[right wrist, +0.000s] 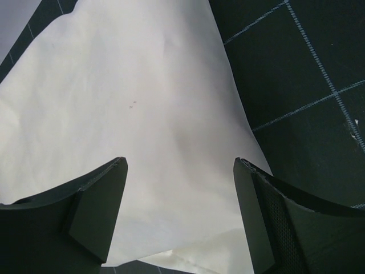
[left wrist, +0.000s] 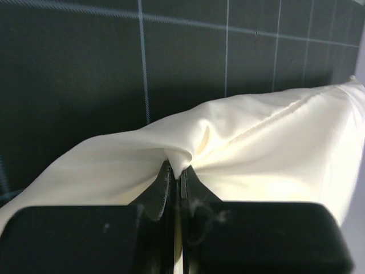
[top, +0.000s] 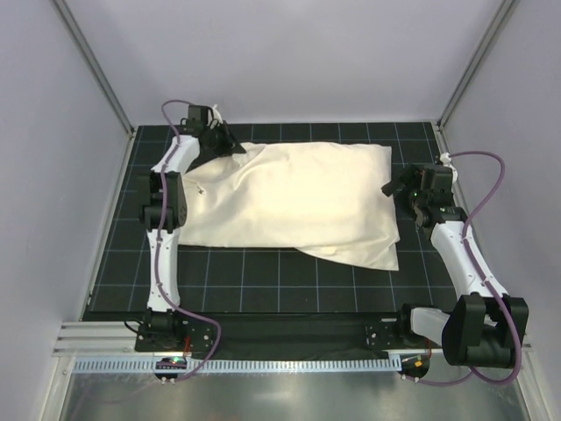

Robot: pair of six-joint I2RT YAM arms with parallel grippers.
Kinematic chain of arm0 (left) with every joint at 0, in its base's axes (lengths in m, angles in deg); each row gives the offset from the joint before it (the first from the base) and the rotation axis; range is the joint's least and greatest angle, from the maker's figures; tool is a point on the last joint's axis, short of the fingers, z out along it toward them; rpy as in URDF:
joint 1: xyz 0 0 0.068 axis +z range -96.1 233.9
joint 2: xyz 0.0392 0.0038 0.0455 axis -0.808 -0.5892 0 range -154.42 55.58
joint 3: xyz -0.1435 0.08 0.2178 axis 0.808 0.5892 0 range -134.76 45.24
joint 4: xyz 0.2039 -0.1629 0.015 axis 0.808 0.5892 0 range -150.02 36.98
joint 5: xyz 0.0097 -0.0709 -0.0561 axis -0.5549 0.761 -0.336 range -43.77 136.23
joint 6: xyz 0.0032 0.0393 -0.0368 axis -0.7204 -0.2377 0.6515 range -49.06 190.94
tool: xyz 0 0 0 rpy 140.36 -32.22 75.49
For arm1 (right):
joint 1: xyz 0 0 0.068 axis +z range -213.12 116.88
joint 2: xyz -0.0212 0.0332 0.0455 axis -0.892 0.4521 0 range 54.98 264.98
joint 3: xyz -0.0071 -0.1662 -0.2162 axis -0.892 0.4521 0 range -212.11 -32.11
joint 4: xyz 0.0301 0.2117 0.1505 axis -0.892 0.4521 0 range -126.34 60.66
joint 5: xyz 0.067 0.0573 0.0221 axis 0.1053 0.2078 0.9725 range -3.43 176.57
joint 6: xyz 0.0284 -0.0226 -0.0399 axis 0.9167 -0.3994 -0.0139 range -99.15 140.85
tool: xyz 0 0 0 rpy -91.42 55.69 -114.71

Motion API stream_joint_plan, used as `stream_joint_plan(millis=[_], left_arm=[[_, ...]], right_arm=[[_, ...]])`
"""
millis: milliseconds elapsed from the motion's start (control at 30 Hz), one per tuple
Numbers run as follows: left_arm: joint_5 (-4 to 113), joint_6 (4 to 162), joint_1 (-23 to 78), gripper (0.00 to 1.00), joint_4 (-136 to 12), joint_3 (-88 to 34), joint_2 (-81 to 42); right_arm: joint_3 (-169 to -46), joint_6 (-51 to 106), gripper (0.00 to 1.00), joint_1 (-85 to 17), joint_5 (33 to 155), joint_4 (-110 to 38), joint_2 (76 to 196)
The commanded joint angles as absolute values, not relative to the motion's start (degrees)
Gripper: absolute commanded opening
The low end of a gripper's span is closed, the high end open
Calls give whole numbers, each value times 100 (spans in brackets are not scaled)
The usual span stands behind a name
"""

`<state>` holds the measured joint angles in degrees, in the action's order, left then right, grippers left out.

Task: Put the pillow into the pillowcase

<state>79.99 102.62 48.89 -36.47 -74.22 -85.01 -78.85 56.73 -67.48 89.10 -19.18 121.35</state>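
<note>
Cream pillowcase (left wrist: pixel 256 148), pinched by left end effector (left wrist: pixel 178 173)

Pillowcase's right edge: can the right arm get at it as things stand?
Probably yes. The right gripper hangs just over the pillowcase there, jaws wide apart, with nothing between them and the fabric.

Pillowcase (top: pixel 215 215): 1, on bench (top: pixel 263 289): 1
Arms: 2, left arm (top: pixel 161 250) left of pillowcase, right arm (top: pixel 463 256) right of it
Fingers (right wrist: pixel 285 228): 2 per arm, 4 total
</note>
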Motion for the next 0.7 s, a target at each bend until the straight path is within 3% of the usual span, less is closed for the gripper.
stream_joint_plan(millis=[0,167,233,300,333,367,467,667], left_arm=[[6769,9415,4968,0,-2813,-8516,-8285],[5838,8985,4828,1,-3188,-8669,-8109],[5487,8756,4714,7,-3496,-8634,-8091],[5205,8746,4635,34,-3646,-8625,-8091],[5090,8807,4634,53,-3673,-8616,-8074],[5080,8851,4634,63,-3708,-8599,-8047],[4713,9124,4634,72,-3699,-8372,-7776],[3807,9326,4634,89,-3717,-7282,-6408]], right_arm=[[-8089,5584,82,-6778,8982,-2166,12116],[-8089,5654,82,-6778,9131,-2333,12344],[-8080,5698,82,-6769,9219,-2413,12432],[-8080,5707,82,-6769,9316,-2457,12493],[-8080,5707,82,-6761,9351,-2483,12511],[-8089,5680,82,-6752,9404,-2518,12538],[-8263,5488,85,-6524,9554,-2301,12897],[-8695,5425,86,-5698,8710,-1920,13872]])
